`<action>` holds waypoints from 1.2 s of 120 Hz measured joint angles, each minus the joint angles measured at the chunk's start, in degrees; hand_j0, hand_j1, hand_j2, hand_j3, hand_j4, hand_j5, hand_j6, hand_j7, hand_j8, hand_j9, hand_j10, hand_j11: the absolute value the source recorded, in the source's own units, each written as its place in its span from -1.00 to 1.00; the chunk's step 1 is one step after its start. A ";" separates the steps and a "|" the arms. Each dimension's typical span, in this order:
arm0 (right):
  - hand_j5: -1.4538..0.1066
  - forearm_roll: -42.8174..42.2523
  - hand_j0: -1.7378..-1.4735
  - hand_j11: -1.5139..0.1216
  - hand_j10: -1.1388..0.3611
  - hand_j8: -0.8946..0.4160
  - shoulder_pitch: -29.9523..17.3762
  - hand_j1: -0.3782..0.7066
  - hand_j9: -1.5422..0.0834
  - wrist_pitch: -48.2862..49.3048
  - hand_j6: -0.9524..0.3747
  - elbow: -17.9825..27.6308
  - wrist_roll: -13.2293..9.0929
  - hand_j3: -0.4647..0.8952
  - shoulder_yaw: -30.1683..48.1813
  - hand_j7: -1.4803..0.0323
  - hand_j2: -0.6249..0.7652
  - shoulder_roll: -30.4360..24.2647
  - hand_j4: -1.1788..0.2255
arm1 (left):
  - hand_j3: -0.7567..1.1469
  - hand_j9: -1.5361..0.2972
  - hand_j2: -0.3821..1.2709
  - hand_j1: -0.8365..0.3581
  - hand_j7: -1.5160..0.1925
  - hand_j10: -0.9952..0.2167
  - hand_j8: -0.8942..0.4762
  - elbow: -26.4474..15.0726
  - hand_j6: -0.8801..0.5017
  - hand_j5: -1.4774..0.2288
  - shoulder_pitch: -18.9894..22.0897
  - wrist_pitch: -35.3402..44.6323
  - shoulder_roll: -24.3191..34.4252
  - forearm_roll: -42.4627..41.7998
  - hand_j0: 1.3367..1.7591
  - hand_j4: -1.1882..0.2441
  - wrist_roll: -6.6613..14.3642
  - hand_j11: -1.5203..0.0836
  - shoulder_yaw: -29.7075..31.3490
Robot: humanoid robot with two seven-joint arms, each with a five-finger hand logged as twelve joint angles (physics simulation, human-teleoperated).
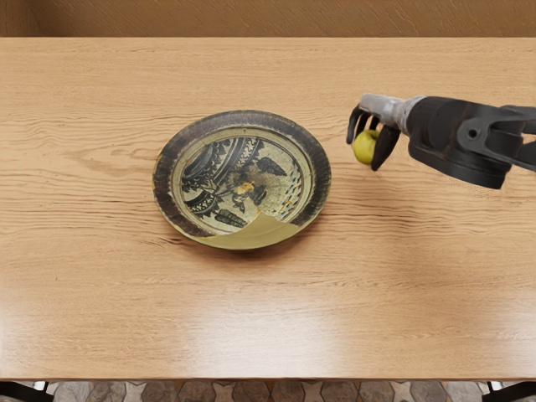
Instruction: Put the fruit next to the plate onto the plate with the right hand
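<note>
The right hand [371,138] has its fingers [386,146] curled around the fruit [364,146], right of the bench's [100,293] middle, beside the plate [241,179].

Single head view. Looks down at a slant across the wooden table [100,318], which fills the frame sideways: far edge up top, near edge low, tiled floor [251,392] strip beneath. Middle distance; patterned plate [163,180] roughly centred.
</note>
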 joint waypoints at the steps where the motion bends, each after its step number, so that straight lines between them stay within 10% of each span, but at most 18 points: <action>1: -0.41 0.00 -0.35 -0.40 -0.27 -0.25 0.10 0.04 -0.34 0.13 -0.29 0.00 0.00 -0.32 0.11 -0.30 0.08 0.03 -0.32 | -0.21 0.68 -0.54 0.98 0.77 0.64 0.31 0.00 0.27 0.73 0.00 0.00 0.00 0.00 0.52 0.66 0.00 0.90 0.00; 129: -0.39 -4.21 -0.37 -0.34 -0.37 -0.33 -5.41 0.16 -0.31 -18.69 -0.33 -10.14 -0.14 -0.32 -4.39 -0.31 0.37 25.93 -0.35 | -0.20 0.68 -0.54 0.98 0.77 0.64 0.31 0.00 0.27 0.73 0.00 0.00 0.00 -0.01 0.52 0.66 0.00 0.90 0.01; 144: 0.08 -4.01 -0.38 0.10 -0.06 -0.10 -5.92 -0.23 0.14 -18.68 -0.08 -12.35 -0.15 -0.32 -3.48 0.16 0.18 27.14 0.02 | -0.20 0.68 -0.54 0.98 0.77 0.64 0.31 0.00 0.27 0.73 0.00 0.00 0.00 -0.01 0.52 0.66 0.00 0.90 0.01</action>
